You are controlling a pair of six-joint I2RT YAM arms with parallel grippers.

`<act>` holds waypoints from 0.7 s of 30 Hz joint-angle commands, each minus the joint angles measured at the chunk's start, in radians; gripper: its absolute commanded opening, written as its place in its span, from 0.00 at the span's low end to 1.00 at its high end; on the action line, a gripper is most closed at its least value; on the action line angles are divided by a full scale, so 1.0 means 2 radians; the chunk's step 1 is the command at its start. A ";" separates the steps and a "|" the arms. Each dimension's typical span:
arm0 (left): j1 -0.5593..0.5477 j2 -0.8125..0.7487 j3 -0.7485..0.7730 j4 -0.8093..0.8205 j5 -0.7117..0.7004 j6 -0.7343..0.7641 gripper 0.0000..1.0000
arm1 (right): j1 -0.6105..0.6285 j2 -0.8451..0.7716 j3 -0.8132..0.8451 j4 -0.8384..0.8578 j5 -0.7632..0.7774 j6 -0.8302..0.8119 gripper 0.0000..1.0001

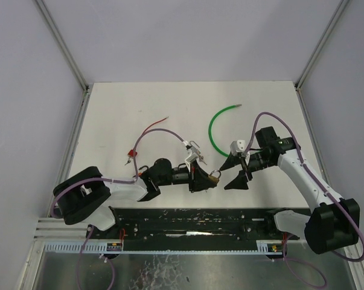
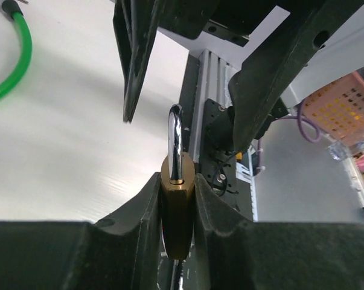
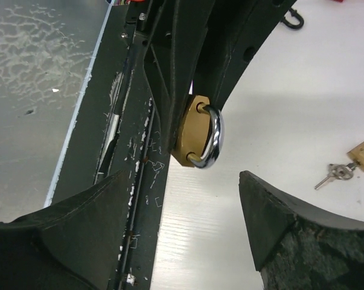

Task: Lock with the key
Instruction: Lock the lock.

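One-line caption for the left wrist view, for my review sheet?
Left gripper clamps a brass padlock, shackle toward the open right gripper.

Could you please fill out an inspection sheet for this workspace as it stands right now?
Surface: white table, no damage seen; black base plate along the near edge.
Job's things: brass padlock held up off the table, its shackle apparently seated at both ends; second padlock with keys lies on the table, apart.
Clutter: green cable and red wire lie loose on the table.
Grippers: left gripper is shut on the padlock body; right gripper is open, jaws wide, near the shackle and holding nothing.
Cables: purple cables loop along both arms.
Surroundings: plain pale walls; pink basket beyond the table edge.
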 commanded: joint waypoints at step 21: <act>-0.023 -0.035 0.075 -0.160 -0.026 0.137 0.00 | 0.048 0.044 -0.001 0.073 -0.008 0.152 0.36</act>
